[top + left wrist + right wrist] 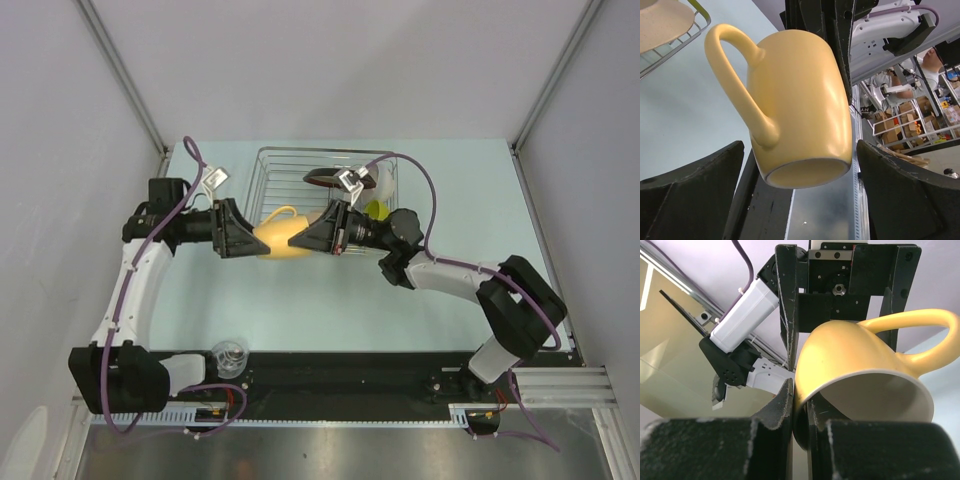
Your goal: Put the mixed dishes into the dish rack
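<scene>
Clear glass [230, 356] upright at the near-left edge of the table [300, 300], beside the left arm's base and well apart from everything else.

Left gripper [243, 235] is level and aimed right. Its fingers [690, 195] are spread wide, one on each side of the mug's base end, with a gap on both sides, so no grip.

Yellow mug [275, 242] is in the air over the table, between the two grippers and just in front of the dish rack's near-left corner. It lies on its side with the long axis horizontal, running left-right in the top view. The base faces the left gripper and the mouth faces the right gripper. The handle points away from the arm bases, toward the rack (in the left wrist view it sits on the same side as the rack).

Right gripper [800, 390] is level and aimed left, pinched onto the mug's rim wall with one finger inside the mouth and one outside. It alone carries the mug.

Dish rack [300, 152] sits at the far middle of the table. A dark red-rimmed plate [322, 178] and a lime-green bowl [377, 209] are inside it, partly hidden by the right wrist. The left wrist view also shows a beige plate [662, 20] resting in the wires.
</scene>
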`<state>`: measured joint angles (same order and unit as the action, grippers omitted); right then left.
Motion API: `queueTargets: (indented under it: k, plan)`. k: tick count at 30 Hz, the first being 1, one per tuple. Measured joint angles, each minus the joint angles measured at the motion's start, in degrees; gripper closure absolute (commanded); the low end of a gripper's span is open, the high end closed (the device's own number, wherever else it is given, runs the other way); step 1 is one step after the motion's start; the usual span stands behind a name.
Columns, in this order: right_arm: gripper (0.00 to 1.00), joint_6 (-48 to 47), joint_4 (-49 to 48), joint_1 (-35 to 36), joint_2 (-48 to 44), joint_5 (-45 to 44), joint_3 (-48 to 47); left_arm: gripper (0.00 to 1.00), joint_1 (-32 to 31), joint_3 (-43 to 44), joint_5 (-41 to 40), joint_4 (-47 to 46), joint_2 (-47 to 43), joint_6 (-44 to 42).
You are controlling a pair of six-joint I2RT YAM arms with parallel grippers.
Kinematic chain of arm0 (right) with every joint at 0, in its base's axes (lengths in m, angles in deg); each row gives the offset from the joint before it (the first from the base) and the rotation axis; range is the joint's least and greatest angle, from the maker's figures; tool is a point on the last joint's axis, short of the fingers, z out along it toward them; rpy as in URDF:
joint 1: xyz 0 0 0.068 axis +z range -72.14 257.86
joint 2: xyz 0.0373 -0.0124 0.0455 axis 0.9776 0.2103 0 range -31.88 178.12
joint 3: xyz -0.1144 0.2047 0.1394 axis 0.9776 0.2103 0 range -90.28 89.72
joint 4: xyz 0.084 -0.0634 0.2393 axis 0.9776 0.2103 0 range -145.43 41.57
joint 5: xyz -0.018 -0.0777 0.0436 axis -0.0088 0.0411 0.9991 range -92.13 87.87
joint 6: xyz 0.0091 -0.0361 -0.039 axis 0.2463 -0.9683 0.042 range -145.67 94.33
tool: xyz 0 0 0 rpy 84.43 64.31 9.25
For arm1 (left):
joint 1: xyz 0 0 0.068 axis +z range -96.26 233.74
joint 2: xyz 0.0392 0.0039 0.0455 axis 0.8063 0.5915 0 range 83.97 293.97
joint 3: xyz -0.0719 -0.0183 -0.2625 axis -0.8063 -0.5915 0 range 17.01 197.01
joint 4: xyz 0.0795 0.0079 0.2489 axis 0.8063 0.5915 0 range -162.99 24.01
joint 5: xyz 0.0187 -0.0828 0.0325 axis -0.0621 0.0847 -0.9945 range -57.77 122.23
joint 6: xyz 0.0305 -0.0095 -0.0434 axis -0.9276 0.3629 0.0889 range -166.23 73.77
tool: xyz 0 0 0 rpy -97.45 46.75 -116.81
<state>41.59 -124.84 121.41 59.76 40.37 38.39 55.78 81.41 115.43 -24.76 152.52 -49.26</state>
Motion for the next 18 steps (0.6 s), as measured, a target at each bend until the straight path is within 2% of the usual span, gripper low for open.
queueTargets:
  k: [16,18]
  plan:
    - [1.00,0.7,-0.6,1.4,5.6,-0.7,-4.3,0.00,-0.8,0.2,-0.5,5.7,2.2,-4.9]
    - [1.00,0.7,-0.7,1.6,5.8,-0.7,-4.5,0.03,-0.9,0.5,-0.5,6.3,2.5,-5.2]
